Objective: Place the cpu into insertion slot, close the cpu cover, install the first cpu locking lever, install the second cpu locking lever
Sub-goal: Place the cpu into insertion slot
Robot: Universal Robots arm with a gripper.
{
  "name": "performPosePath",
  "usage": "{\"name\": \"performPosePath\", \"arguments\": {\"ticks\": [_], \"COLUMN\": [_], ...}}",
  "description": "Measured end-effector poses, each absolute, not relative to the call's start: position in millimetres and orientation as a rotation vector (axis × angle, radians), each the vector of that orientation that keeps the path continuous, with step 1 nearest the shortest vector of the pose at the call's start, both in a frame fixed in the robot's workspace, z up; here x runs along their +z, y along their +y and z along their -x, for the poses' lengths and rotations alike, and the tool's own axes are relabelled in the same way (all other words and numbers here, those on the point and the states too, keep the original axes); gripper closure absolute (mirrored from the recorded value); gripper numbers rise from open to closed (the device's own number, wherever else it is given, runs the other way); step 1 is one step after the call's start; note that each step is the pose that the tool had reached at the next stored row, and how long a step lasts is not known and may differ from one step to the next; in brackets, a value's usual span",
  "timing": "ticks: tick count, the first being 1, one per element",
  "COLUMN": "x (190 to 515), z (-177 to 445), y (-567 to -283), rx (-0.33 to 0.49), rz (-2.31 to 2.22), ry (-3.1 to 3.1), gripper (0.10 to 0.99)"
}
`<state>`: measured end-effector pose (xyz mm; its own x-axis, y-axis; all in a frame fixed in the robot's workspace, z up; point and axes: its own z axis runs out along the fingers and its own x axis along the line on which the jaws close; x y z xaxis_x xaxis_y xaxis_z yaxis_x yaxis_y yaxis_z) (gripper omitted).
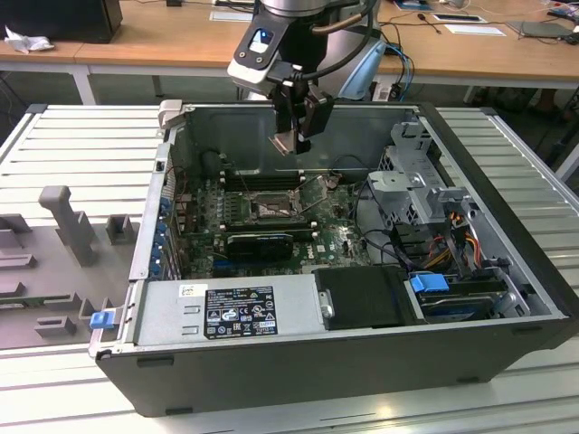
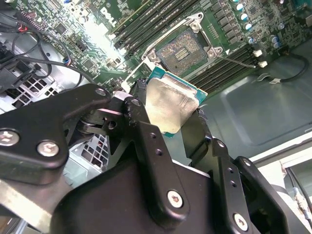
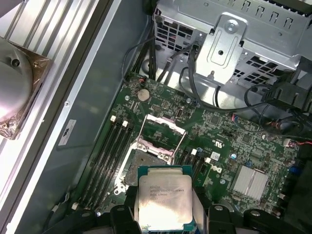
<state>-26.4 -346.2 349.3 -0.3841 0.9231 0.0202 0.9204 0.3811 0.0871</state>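
My gripper (image 1: 291, 137) hangs above the open computer case, shut on the cpu (image 1: 285, 143), a flat square chip with a silvery face. In both wrist views the cpu (image 2: 170, 105) (image 3: 165, 197) sits clamped by its edges between the two black fingers (image 2: 141, 105). The insertion slot (image 1: 271, 210) (image 2: 183, 48) lies uncovered on the green motherboard below, its tan contact field showing. In the first wrist view the cpu hides part of the slot (image 3: 134, 165). The cpu cover (image 3: 162, 132) is swung open beside the slot. A thin locking lever (image 2: 236, 61) stands free next to the socket.
Long black memory slots (image 3: 109, 151) flank the socket. A silver drive cage (image 3: 229, 44) with black cables stands at the case's far end. A grey power supply (image 1: 226, 307) fills the near side. The case walls (image 1: 362, 122) rise around the board, and a grey ribbed table (image 1: 63, 136) surrounds the case.
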Motion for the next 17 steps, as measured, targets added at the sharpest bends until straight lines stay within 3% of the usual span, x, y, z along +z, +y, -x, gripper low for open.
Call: {"name": "performPosePath", "arguments": {"ticks": [17], "x": [347.8], "z": [26.4], "y": [-346.2], "rx": [0.129], "rz": [-1.799], "ry": [2.531], "gripper": [0.557]}}
